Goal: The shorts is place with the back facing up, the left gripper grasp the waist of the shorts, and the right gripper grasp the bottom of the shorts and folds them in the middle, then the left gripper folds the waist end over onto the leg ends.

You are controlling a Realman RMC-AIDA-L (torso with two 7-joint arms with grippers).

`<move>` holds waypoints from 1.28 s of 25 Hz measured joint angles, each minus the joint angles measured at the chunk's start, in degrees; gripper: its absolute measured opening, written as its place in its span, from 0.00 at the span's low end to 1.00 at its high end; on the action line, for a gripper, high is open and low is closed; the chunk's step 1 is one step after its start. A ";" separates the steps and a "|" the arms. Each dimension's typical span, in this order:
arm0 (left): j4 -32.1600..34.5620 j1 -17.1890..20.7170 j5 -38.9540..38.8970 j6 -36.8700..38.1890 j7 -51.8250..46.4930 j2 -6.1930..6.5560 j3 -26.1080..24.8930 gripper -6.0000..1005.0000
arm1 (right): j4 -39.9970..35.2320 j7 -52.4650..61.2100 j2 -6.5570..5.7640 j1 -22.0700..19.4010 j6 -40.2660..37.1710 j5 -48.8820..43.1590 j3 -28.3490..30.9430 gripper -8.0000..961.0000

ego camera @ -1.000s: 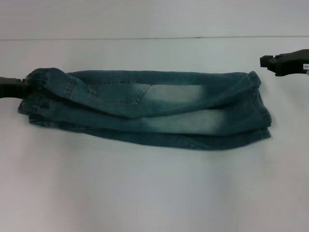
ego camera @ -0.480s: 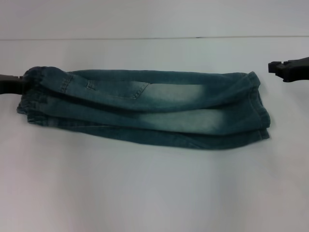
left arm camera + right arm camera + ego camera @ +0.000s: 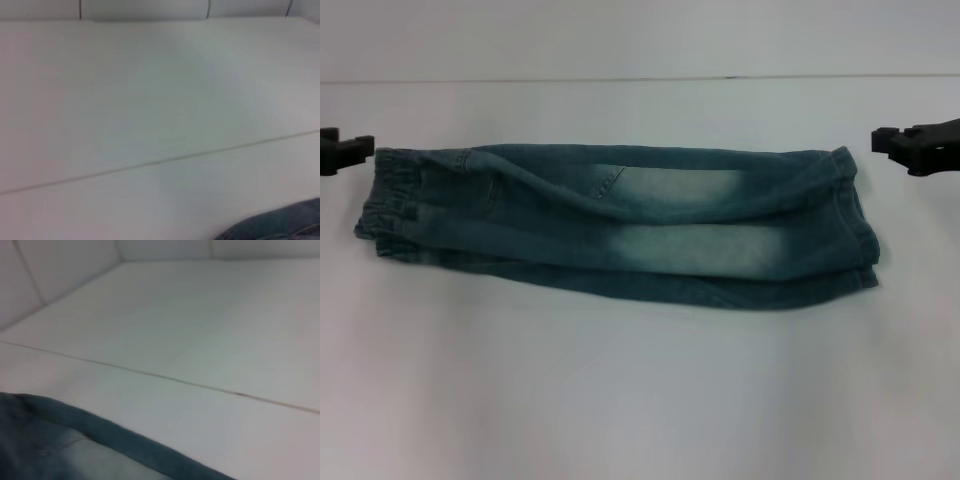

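White table point(image 3: 640, 400) with one seam line, folded denim shorts point(image 3: 620, 225) flat.

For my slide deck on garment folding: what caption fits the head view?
Denim shorts folded lengthwise on the white table, left pincer and right pincer off either end.

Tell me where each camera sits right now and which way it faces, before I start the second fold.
Head: on the robot's head, looking forward and down at the table; shorts lie folded lengthwise; left gripper sits just off the waist, right gripper off the leg ends.
Left wrist: on the left arm, looking low across the table; only a denim corner shows, no fingers.
Right wrist: on the right arm, also low across the table; a denim edge shows, no fingers.
Shared: all three show the shorts and table.
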 joint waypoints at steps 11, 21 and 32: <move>0.01 8.21 -8.79 10.54 16.53 -0.22 -1.27 0.76 | -0.47 -15.21 0.33 -2.41 -22.10 6.05 -0.57 0.09; -7.31 8.58 -7.32 -0.91 23.21 -0.95 -0.47 0.93 | 4.66 -20.99 0.41 -2.26 -31.19 8.01 -1.03 0.44; -12.02 5.61 -3.01 -6.79 24.92 -0.56 1.46 0.93 | 6.85 -21.03 0.46 -2.76 -31.34 7.97 -1.16 0.78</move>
